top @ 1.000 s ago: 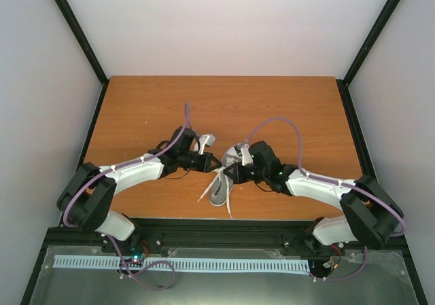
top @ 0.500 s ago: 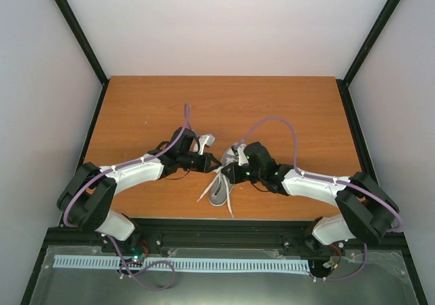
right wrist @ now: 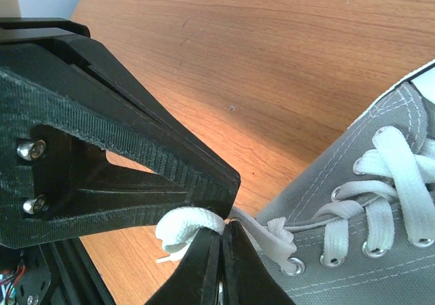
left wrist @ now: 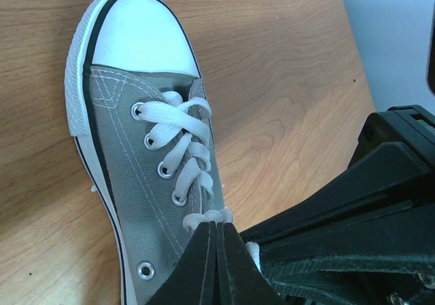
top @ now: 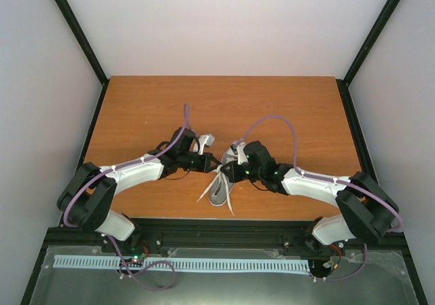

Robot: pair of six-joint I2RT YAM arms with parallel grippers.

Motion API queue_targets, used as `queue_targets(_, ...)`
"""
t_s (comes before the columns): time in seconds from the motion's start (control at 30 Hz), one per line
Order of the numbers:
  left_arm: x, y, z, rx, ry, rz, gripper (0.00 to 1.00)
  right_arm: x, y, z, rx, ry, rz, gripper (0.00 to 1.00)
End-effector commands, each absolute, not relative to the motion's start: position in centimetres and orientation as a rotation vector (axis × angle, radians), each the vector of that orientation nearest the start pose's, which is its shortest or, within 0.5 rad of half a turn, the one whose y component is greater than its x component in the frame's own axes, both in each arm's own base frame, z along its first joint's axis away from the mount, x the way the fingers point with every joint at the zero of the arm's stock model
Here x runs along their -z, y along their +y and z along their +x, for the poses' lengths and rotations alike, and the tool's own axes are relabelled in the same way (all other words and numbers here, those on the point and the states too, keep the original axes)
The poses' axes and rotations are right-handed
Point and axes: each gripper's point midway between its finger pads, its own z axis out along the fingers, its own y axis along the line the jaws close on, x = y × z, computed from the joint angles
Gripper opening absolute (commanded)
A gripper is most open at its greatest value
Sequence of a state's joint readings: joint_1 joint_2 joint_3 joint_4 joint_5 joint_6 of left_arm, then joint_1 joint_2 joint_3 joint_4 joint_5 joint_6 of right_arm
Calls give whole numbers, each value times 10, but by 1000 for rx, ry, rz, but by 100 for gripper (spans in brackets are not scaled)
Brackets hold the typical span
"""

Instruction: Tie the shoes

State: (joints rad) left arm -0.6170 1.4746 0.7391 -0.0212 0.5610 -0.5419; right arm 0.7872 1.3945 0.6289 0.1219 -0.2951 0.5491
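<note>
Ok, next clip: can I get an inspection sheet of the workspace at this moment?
Surface: wood-grain table.
Job's things: one grey sneaker on its sole near the front edge; white laces threaded, not tied, ends trailing loose.
Clutter: nothing seen.
Jaws: left gripper jaws shut, seemingly pinching the laces at the top crossing; right gripper jaws shut on a loop of the laces.
Cables: purple cables arch over both arms, off the sneaker.
Surroundings: white walls, black frame posts, slotted cable duct by the arm bases.
</note>
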Motion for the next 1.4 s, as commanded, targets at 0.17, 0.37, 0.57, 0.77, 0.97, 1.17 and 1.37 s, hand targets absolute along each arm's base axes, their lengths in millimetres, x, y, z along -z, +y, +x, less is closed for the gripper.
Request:
queue_targets(0.17,-118,-296,262,1224,2427,371,1,-94,317,233,-1018,2336,-498,3)
queue_targets(0.37,-118,-297,259,1248,2421,378,1,-85,313,237,-968,2365,-464,3)
queue_targets(0.57,-121,-296,254,1275,2398,385,1,-73,306,239,-924,2419,-401,3)
queue_targets(0.77,-121,-296,251,1295,2389,383,1,-65,302,238,-900,2450,-376,3)
queue_targets(0.97,-118,-296,250,1308,2393,368,1,-67,310,236,-947,2437,-416,3)
queue_targets(1.17,-122,-301,254,1343,2369,362,1,-67,313,236,-958,2428,-441,3)
queue_targets(1.37,-105,-298,244,1351,2442,358,1,-68,311,240,-946,2417,-399,3)
